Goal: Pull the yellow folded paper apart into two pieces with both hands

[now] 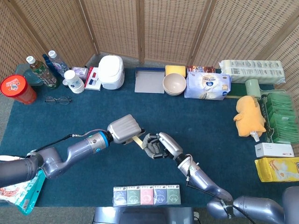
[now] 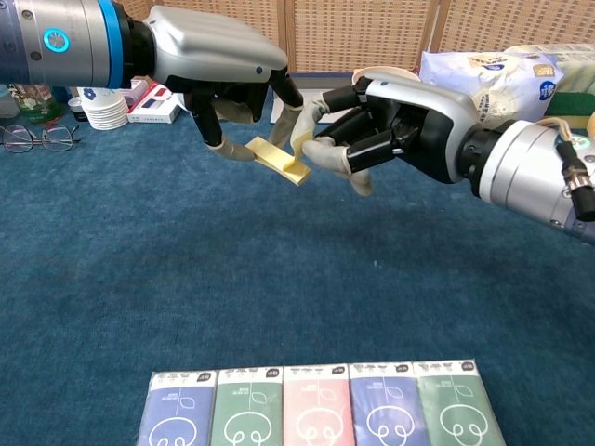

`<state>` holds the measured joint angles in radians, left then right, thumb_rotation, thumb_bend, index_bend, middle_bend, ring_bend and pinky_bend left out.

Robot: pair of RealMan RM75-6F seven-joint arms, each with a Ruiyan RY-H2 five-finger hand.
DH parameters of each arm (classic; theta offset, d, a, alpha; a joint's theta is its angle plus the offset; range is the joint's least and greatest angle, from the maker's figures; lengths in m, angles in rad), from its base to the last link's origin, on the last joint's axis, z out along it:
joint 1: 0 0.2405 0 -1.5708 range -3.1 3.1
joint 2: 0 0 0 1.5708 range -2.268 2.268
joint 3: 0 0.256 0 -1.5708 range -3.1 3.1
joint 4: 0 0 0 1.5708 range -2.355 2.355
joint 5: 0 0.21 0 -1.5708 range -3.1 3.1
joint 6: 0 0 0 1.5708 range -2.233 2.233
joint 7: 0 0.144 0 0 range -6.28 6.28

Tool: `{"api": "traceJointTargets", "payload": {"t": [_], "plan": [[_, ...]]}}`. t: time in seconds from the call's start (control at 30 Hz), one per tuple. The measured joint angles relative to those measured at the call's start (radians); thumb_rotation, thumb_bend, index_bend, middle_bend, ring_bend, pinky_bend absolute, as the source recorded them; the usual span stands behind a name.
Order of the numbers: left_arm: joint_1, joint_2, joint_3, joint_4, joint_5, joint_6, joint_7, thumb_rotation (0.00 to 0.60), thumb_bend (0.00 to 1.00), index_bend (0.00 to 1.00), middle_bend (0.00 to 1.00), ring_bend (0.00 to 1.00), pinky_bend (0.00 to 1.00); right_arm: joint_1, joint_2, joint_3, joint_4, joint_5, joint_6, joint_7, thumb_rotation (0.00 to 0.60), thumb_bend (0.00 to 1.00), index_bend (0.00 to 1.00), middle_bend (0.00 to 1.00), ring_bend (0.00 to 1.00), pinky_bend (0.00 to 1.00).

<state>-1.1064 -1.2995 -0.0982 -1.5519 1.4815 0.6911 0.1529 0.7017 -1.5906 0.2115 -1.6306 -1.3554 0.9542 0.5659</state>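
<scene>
The yellow folded paper hangs above the blue table cloth, between the two hands; in the head view the yellow folded paper shows as a small strip. My left hand grips its left end from above. My right hand has its fingertips pinched on the paper's right end. In the head view my left hand and right hand meet near the table's middle.
A row of tissue packs lies at the near edge. Along the back stand bottles, a white jar, a tray, a bowl and wipes. A yellow plush toy and boxes sit at the right. Glasses lie at the left.
</scene>
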Motion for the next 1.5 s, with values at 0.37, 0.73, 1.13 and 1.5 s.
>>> {"api": "traceJointTargets", "payload": {"t": [0.37,0.73,1.13,1.5], "plan": [[0.002,-0.005,0.002,0.000,-0.017,-0.004,0.017,0.600,0.37,0.60,0.95,1.00,0.91,-0.005,0.000,0.001,-0.002,0.004,0.004,-0.014,0.600,0.48,0.63,0.85,0.83,0.77],[0.009,-0.001,0.015,0.007,-0.043,-0.022,0.038,0.600,0.37,0.60,0.95,1.00,0.91,-0.013,0.001,0.005,-0.006,0.017,0.012,-0.035,0.600,0.48,0.68,0.88,0.84,0.78],[0.033,0.009,0.037,0.022,-0.075,-0.029,0.051,0.600,0.37,0.60,0.95,1.00,0.91,-0.026,0.020,0.002,-0.009,0.017,0.014,-0.027,0.600,0.48,0.69,0.88,0.83,0.78],[0.058,-0.003,0.038,0.080,-0.100,-0.006,0.053,0.600,0.37,0.56,0.94,0.98,0.91,-0.056,0.084,-0.015,0.005,0.018,0.015,-0.013,0.600,0.51,0.28,0.50,0.45,0.53]]}}
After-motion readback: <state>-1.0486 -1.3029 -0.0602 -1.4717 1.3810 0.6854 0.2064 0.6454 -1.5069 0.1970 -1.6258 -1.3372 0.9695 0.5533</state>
